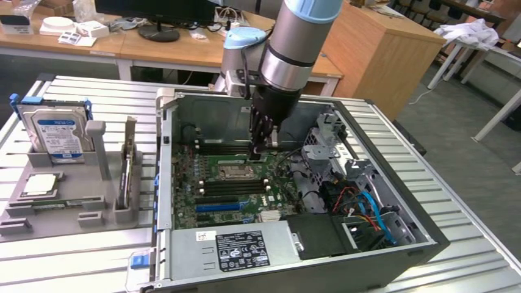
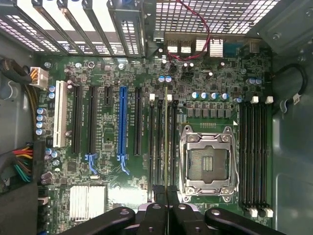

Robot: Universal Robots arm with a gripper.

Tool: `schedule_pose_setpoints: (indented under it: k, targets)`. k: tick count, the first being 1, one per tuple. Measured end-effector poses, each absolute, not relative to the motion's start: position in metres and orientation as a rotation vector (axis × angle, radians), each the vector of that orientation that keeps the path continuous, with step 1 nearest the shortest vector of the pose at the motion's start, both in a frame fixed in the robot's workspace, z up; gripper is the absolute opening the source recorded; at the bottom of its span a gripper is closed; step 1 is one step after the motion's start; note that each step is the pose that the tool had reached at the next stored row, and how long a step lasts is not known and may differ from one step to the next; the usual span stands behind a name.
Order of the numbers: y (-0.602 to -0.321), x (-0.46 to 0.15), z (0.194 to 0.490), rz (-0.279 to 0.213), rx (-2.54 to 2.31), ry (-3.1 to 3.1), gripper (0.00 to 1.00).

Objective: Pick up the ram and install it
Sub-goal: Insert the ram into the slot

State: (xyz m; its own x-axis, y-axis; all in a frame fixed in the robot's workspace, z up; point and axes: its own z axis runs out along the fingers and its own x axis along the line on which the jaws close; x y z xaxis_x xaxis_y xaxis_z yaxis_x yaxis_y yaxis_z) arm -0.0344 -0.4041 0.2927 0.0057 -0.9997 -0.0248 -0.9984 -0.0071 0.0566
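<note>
Grey sheet metal is forming the open computer case [image 1: 167, 183] that the arm is reaching down into. A flat green motherboard [image 2: 107, 161] is lying beneath the black claw [image 2: 166, 193]. A square silver processor socket [image 2: 208, 164] is sitting just to one side of the claw. Long black memory slots with white end clips [image 2: 159, 142] are running directly below it. The claw is clamping together on the ram [image 2: 166, 142], a thin green stick seen edge-on, which is lining up along those slots.
</note>
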Motion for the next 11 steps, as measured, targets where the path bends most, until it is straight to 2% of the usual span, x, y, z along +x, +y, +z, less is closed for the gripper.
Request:
schedule_pose_setpoints:
  k: [11]
  targets:
    - [-0.4137, -0.0344, 0.2927, -0.090, 2.212, -2.197, 0.12]
